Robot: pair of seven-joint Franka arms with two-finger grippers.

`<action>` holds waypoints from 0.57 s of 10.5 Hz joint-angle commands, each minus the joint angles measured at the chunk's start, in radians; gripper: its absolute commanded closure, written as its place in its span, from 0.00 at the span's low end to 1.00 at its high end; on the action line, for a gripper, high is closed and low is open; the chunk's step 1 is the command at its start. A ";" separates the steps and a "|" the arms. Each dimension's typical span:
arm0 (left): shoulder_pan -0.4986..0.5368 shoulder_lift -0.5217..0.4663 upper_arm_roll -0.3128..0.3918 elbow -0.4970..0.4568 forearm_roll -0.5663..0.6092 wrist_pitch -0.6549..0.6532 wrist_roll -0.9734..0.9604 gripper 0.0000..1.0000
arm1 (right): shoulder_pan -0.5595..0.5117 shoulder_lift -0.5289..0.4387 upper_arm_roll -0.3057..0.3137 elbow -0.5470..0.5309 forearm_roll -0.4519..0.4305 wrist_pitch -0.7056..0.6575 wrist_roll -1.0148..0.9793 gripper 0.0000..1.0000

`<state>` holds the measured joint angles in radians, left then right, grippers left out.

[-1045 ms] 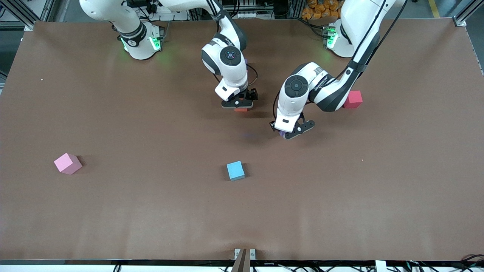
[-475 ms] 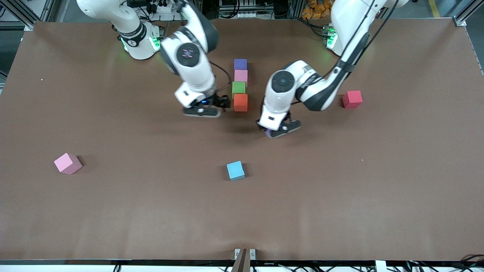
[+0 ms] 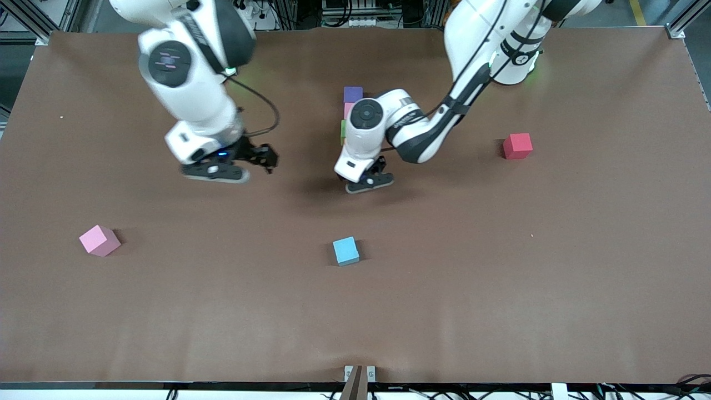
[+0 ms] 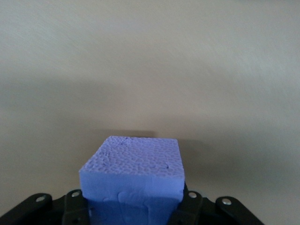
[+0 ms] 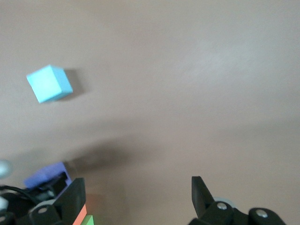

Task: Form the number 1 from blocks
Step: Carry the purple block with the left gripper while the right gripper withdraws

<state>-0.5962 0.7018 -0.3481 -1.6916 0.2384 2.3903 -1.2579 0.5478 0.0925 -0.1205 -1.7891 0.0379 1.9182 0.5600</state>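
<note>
L gripper (image 3: 369,181) held purple block (image 4: 133,176) w/ jaws clamped, over desk (image 3: 500,278); R gripper (image 3: 222,169) empty, jaws apart.

Front view: high, across the table (image 3: 500,289), facing the arm bases. Left wrist view: close, down on its held purple block (image 4: 133,176). Right wrist view: higher, downward; shares the light blue block (image 5: 49,83) (image 3: 346,250) with front.

Eight blocks counted: two purple blocks (image 3: 353,93) (one of them gripped in the left hand (image 3: 369,183)), two pink blocks (image 3: 99,240), one green block (image 3: 343,132), one orange block (image 5: 80,215), one red block (image 3: 517,145), one light blue block (image 3: 346,250)
</note>
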 commanded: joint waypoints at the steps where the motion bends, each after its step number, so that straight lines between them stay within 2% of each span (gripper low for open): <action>1: -0.042 0.039 0.011 0.056 0.038 -0.036 -0.006 1.00 | -0.127 0.024 0.027 0.149 -0.013 -0.105 -0.096 0.00; 3: -0.054 0.039 0.011 0.052 0.045 -0.059 -0.006 1.00 | -0.205 0.035 0.028 0.201 -0.010 -0.123 -0.204 0.00; 4: -0.062 0.039 0.011 0.049 0.047 -0.062 -0.005 1.00 | -0.259 0.033 0.050 0.207 -0.004 -0.122 -0.257 0.00; 6: -0.079 0.039 0.009 0.044 0.050 -0.086 -0.005 1.00 | -0.386 0.029 0.134 0.243 -0.010 -0.146 -0.310 0.00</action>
<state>-0.6524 0.7363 -0.3457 -1.6628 0.2561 2.3323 -1.2578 0.2501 0.1042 -0.0578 -1.6021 0.0376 1.8115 0.2810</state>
